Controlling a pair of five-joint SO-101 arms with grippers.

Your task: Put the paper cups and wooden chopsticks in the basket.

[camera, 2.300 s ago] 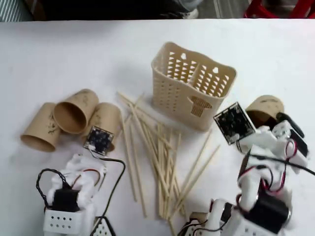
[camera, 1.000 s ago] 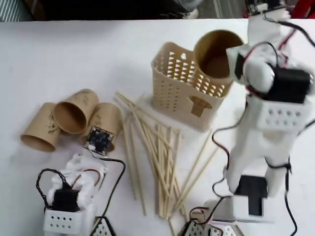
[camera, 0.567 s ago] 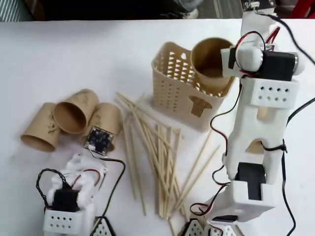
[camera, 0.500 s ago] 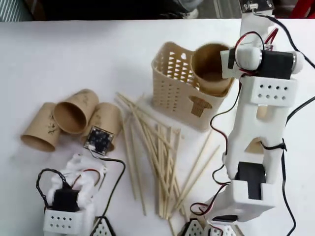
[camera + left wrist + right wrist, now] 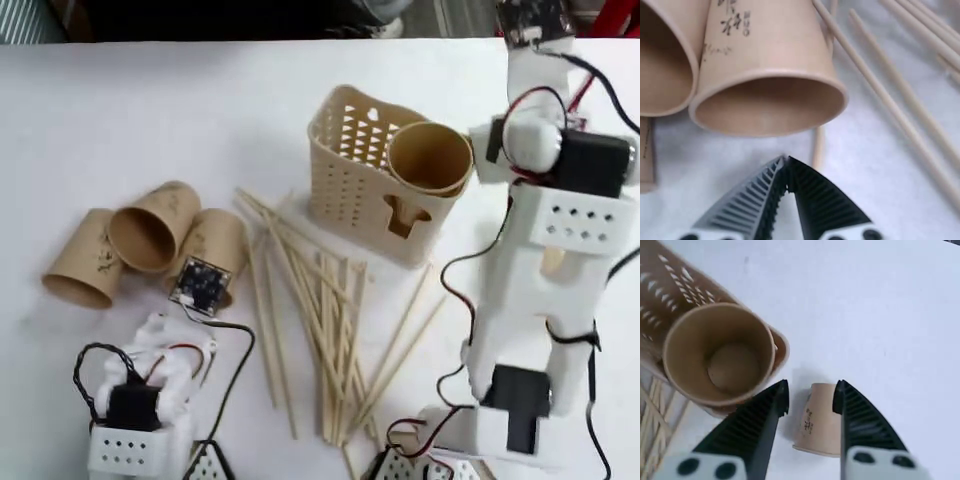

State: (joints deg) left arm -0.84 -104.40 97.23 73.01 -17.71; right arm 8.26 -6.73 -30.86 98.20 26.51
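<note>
One paper cup (image 5: 720,355) in basket (image 5: 670,285), near right pincer (image 5: 810,390)

Bright, even light washes the white table (image 5: 140,110); faint, soft shadows hug the chopsticks (image 5: 330,320); the room is dark beyond twelve o'clock.

White table (image 5: 150,110) takes up most of the high view, plain and matte, its far edge running straight across near the top. Past that edge is a dark strip (image 5: 230,20) of room. At the strip's far left is a pale slatted panel (image 5: 18,20), with a brown piece (image 5: 62,14) just beside it. Right of centre is a grey rounded shape (image 5: 385,12), next to a light floor patch (image 5: 450,16). At far right is a red frame (image 5: 612,18), cut off by the picture edge; cannot tell what it is. Both wrist views show the same white table up close, slightly grainy. The right wrist view has a dark sliver (image 5: 954,242) past the table's edge.
</note>
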